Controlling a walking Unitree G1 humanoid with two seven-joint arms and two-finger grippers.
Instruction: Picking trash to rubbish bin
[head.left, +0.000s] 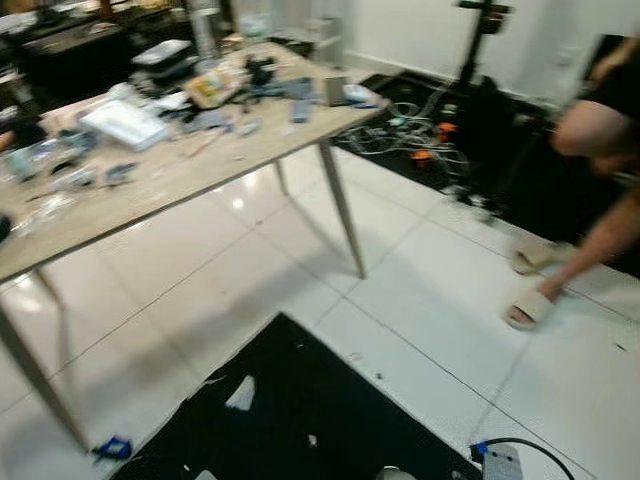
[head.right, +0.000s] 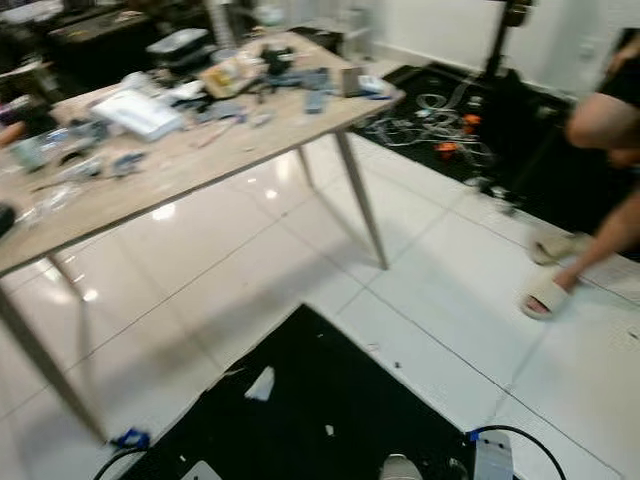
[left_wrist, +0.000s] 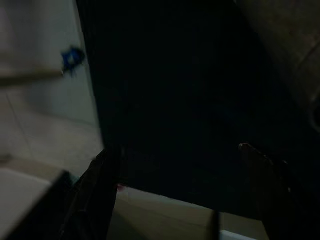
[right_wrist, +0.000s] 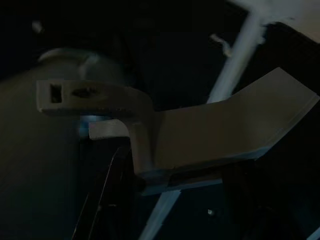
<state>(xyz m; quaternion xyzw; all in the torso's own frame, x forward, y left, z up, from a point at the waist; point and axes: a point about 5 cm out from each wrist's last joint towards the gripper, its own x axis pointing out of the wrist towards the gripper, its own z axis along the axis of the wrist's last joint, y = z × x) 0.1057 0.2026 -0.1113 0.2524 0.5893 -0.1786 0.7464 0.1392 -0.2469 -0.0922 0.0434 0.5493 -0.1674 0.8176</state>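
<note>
Person (head.left: 600, 130) cut off at edge; table clutter (head.left: 150, 120) blurred.
</note>
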